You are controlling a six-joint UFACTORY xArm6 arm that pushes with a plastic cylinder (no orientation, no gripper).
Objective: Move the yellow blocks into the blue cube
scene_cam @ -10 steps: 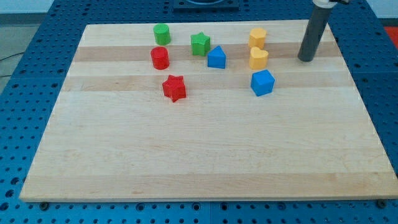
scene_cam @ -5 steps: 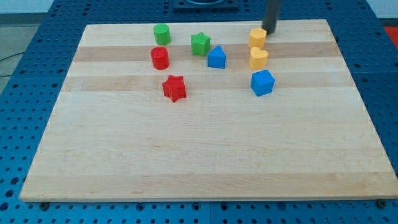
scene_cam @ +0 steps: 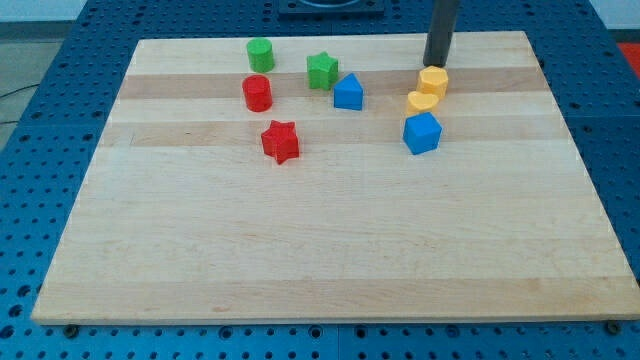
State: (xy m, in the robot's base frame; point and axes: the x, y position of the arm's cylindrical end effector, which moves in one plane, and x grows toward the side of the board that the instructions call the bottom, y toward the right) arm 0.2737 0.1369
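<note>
Two yellow blocks stand in a short column at the view's upper right: a yellow hexagonal block (scene_cam: 434, 81) and, just below-left and touching it, a yellow heart-like block (scene_cam: 421, 101). The blue cube (scene_cam: 422, 132) sits right below the heart-like block, touching or nearly touching it. My tip (scene_cam: 434, 63) is at the top edge of the hexagonal block, right above it. The dark rod rises out of the view's top.
A blue house-shaped block (scene_cam: 348, 92) lies left of the yellow pair. A green star (scene_cam: 322, 70), a green cylinder (scene_cam: 260, 54), a red cylinder (scene_cam: 257, 93) and a red star (scene_cam: 281, 141) lie further left on the wooden board (scene_cam: 320, 240).
My tip moved from the board's right side to above the yellow blocks, then pushed level toward the view's bottom. The hexagonal block slid down-right against the heart-like block, which shifted down toward the blue cube.
</note>
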